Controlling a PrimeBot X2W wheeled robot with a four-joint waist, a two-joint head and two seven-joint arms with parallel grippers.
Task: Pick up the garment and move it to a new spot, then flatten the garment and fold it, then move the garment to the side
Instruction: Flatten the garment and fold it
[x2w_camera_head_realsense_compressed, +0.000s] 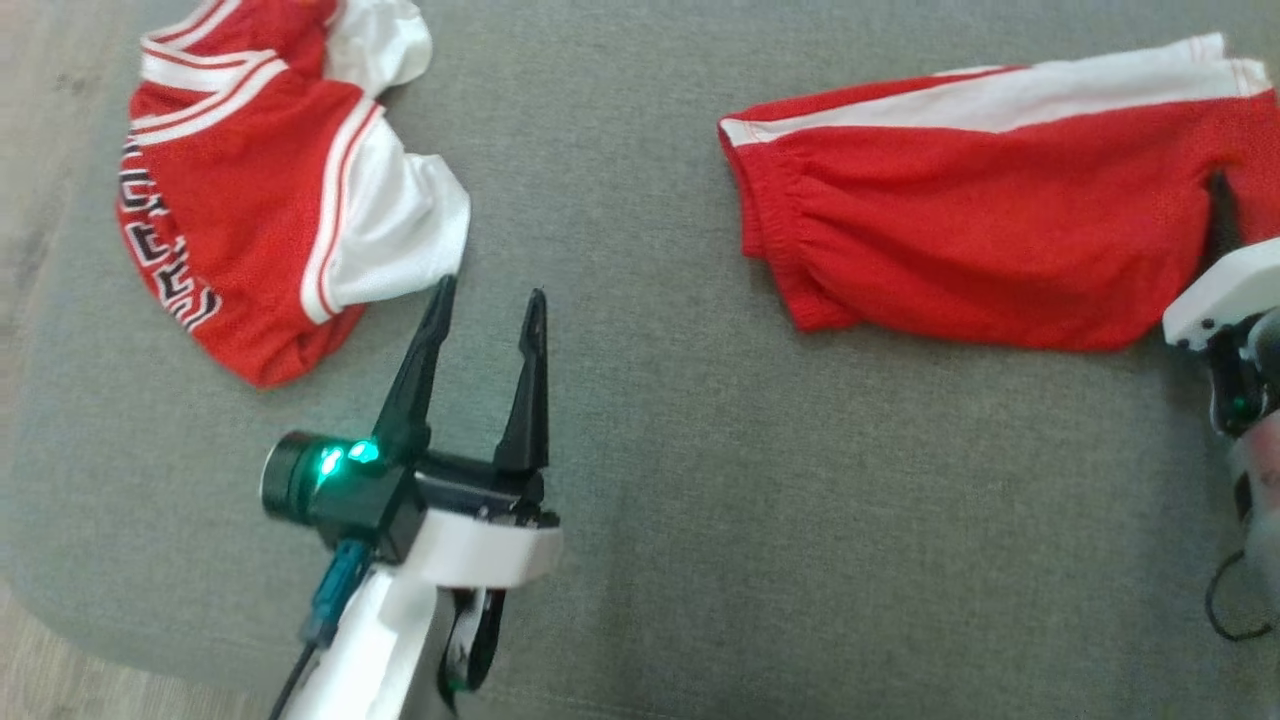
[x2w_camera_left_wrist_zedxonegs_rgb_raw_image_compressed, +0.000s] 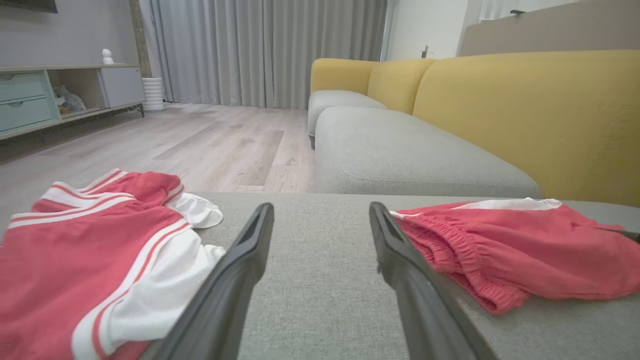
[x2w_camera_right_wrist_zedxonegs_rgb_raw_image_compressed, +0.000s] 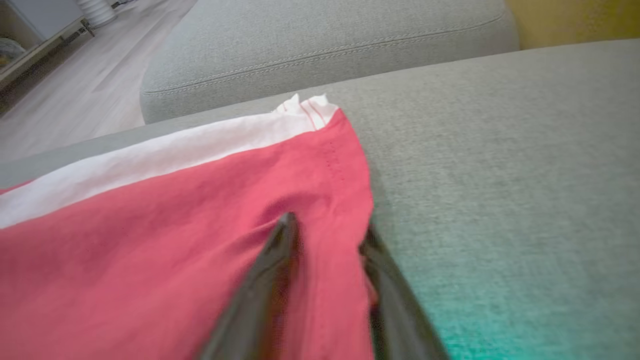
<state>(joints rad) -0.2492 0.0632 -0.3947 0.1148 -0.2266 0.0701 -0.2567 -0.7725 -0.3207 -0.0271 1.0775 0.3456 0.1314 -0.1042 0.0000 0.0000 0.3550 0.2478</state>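
Shorts (x2w_camera_head_realsense_compressed: 950, 230), red with a white stripe, lie on the grey cushion (x2w_camera_head_realsense_compressed: 700, 500), well apart from the jersey (x2w_camera_head_realsense_compressed: 250, 220). The right gripper (x2w_camera_right_wrist_zedxonegs_rgb_raw_image_compressed: 327, 227) straddles their hem farthest from the jersey, likely seeking an edge to lift; whether it has clamped, I cannot tell. The left gripper (x2w_camera_head_realsense_compressed: 490, 292) hangs spread and empty beside the jersey.

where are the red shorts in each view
Head view: shorts at the upper right, lying on the grey cushion.
Left wrist view: shorts at the right, below the middle.
Right wrist view: shorts across the lower left and centre.
Shared landmark: the white stripe along the shorts' far edge.
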